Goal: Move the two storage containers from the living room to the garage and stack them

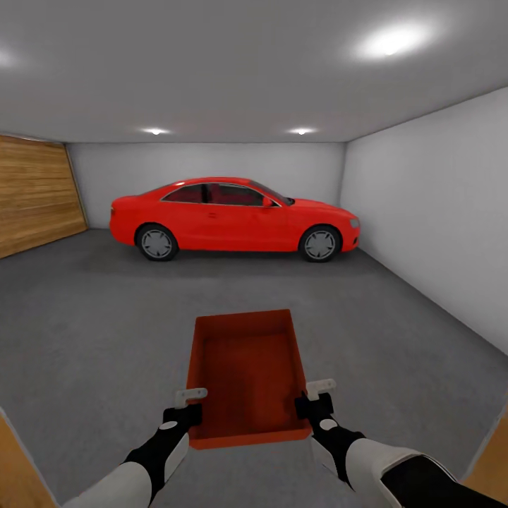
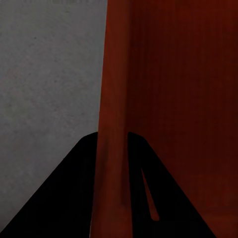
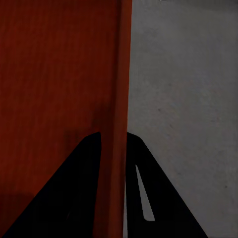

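I am in the garage, holding one red-orange storage container [image 1: 248, 374] in front of me, above the dark grey concrete floor [image 1: 92, 317]. My left gripper [image 1: 192, 411] is shut on the container's left wall [image 2: 113, 148]. On the other side, my right gripper [image 1: 307, 403] is shut on the right wall [image 3: 115, 148]. In each wrist view, the black fingers [image 2: 69, 198] [image 3: 69, 198] straddle the thin wall. The container is open-topped and empty.
A red car [image 1: 233, 219] is parked across the far end. A wood-slat door [image 1: 32, 194] fills the left wall, and a white wall [image 1: 430, 226] runs along the right. Wooden door-frame edges [image 1: 17, 466] show at both lower corners.
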Controlling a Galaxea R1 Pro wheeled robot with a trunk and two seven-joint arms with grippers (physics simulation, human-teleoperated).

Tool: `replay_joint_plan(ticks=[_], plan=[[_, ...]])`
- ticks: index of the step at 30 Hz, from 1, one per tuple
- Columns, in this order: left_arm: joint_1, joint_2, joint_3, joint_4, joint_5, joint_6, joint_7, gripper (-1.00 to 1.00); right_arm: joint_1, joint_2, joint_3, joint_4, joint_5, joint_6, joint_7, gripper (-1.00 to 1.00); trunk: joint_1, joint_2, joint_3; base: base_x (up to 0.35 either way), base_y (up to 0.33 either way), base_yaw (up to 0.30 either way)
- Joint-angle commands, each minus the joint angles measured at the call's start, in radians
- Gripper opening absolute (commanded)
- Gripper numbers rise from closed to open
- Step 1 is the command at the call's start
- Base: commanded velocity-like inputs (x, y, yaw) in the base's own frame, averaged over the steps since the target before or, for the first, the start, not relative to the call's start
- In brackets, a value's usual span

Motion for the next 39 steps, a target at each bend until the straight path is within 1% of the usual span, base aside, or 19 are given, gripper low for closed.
replay_joint_plan(ticks=[1,39], plan=[[0.000,0.052,0.012,0.004,-0.004,-0.004,0.006,-1.00,-0.003,0.001,-0.057,-0.045,-0.024,-0.056,-0.058,-1.00,0.001,-0.002,-0.002,0.320,0.000,0.000],[0.000,0.052,0.012,0.004,-0.004,-0.004,0.006,-1.00,-0.003,0.001,-0.057,-0.045,-0.024,-0.054,-0.058,-1.00,0.001,-0.002,-0.002,0.320,0.000,0.000]])
